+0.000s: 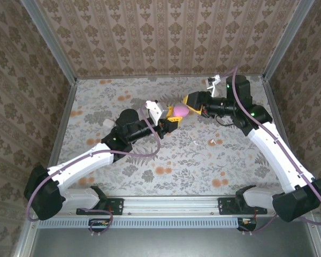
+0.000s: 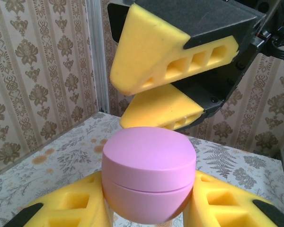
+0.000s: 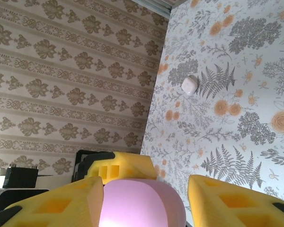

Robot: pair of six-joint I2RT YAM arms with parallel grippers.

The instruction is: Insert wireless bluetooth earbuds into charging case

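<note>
Left gripper (image 2: pixel 149 198): yellow foam fingers pinching the charging case on both flanks and holding it clear of the table.
Charging case (image 2: pixel 149 161): round and pink, lid down with the seam showing. It sits between the two arms, over the middle of the table.
Right gripper (image 3: pixel 144 198): fingers spread, just short of the lid end of the case. A gap shows between one finger and the case.
White earbud (image 3: pixel 189 85): lying loose on the floral table (image 1: pixel 150 176), well apart from the case.
Second earbud (image 1: pixel 209 141): small pale speck on the table near the right arm. It is too small to confirm as a bud.
Step in hand: getting the lid open, by my reading. No bud is in the case.
Risk: an off-centre pry by the right fingers could twist the smooth case out of the left fingers and drop it. A lid that falls closed again would block insertion.
Hidden: hinge, inner sockets, and the case's flanks behind the foam.
</note>
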